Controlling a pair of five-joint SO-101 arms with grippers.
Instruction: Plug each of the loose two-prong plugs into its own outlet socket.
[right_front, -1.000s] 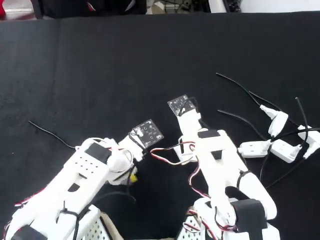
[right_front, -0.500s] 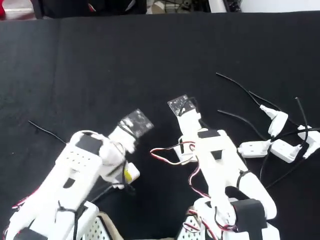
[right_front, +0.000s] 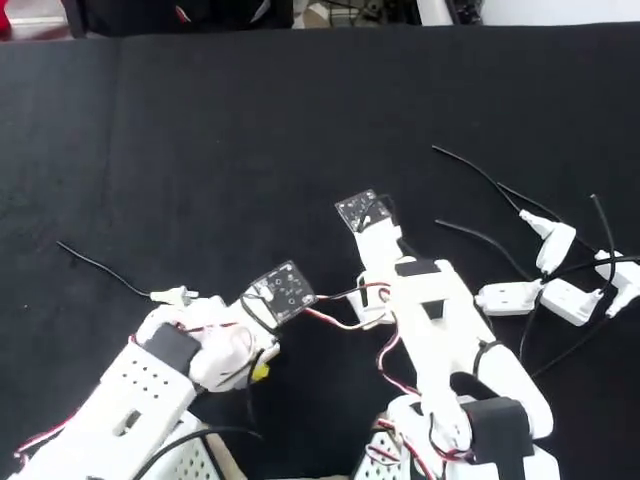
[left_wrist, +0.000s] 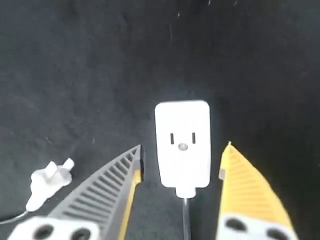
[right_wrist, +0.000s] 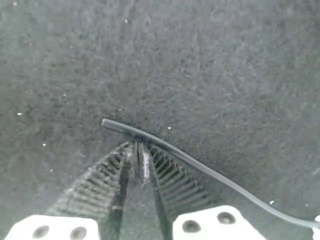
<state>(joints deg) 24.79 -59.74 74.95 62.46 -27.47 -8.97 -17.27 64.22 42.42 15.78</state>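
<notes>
Left gripper (left_wrist: 184, 146) spread wide astride a white rectangular outlet socket (left_wrist: 182, 125).
The socket lies flat between the open fingers (left_wrist: 107, 185), its long axis parallel to them. A small white two-prong plug (left_wrist: 47, 180) rests just outside the grey finger. Right gripper (right_wrist: 139, 152) is pinched closed, with a thin black cable (right_wrist: 200, 167) crossing just past its tips.

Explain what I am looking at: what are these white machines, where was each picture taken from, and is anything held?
Two white robot arms sit at a black-covered table. One picture looks down from above; the other two come from a camera on each arm's wrist. The left gripper has its fingers open around a white outlet socket, touching neither side; a loose plug lies nearby. The right gripper is shut beside a black cable. Nothing is held. More plugs and sockets lie to the right.
</notes>
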